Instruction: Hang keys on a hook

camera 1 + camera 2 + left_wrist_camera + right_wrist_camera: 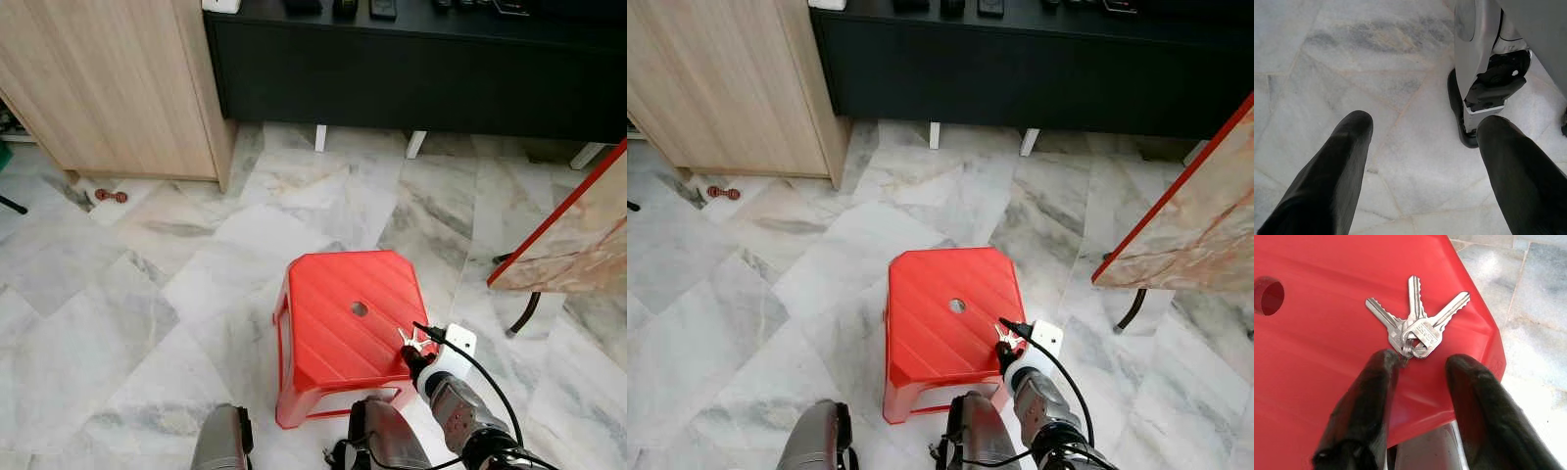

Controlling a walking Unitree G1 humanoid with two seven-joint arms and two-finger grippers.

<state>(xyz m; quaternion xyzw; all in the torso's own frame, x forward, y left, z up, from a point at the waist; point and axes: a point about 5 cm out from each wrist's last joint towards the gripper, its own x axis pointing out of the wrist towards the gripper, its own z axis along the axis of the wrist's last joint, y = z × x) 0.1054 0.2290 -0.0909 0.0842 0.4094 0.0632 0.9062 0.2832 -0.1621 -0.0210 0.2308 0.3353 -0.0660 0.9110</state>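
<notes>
Three silver keys point(1415, 330) on one ring lie fanned out on the red stool point(333, 323), near its corner on the robot's right (not far from the round hole point(360, 308)). The right gripper point(1422, 364) sits just behind them, fingers apart, one tip touching the ring, holding nothing. The left gripper point(1422, 134) hangs open over the marble floor point(118, 323).

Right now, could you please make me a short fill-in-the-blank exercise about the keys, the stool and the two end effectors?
1. The keys lie on a stool of ____ colour.
2. The bunch has ____ keys.
3. The right end effector is open, with its fingers just at the keys' ____.
4. The left end effector is open above the ____ floor.

Missing words: red; three; ring; marble
</notes>
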